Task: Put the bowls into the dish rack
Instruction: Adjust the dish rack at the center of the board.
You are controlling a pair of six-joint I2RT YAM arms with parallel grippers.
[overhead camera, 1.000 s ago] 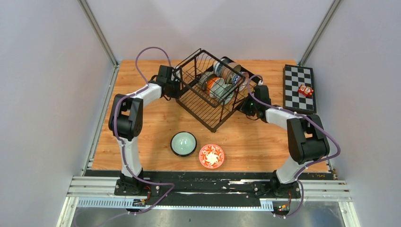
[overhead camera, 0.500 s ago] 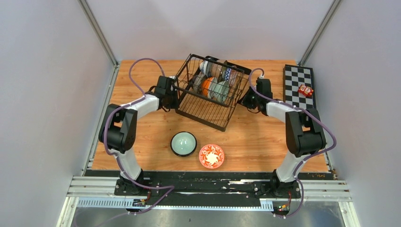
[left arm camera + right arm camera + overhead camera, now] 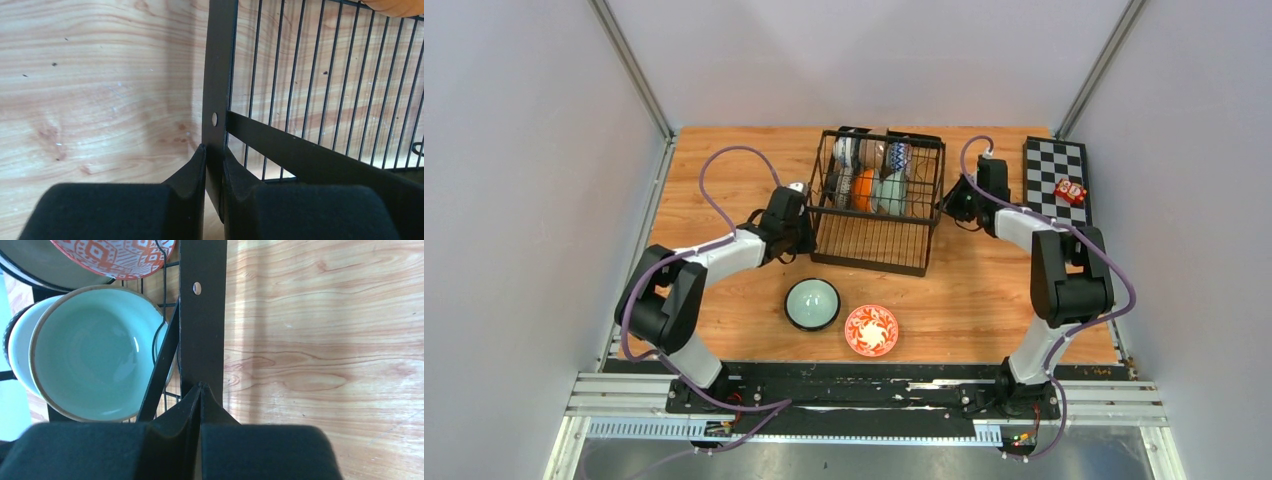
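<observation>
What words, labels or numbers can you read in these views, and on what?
No readable text in any view.
Bowls and dish rack: patterns and bare metal only.
Small red object on the checkered board: any print too small to read.

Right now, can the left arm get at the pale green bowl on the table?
Probably not as is: the left tool is shut on the dish rack, gripping its frame post. Once it lets go, the pale green bowl sits close by in the open, with nothing between them.

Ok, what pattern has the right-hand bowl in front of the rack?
Orange-red bowl with white floral swirls; best in top view.
</observation>
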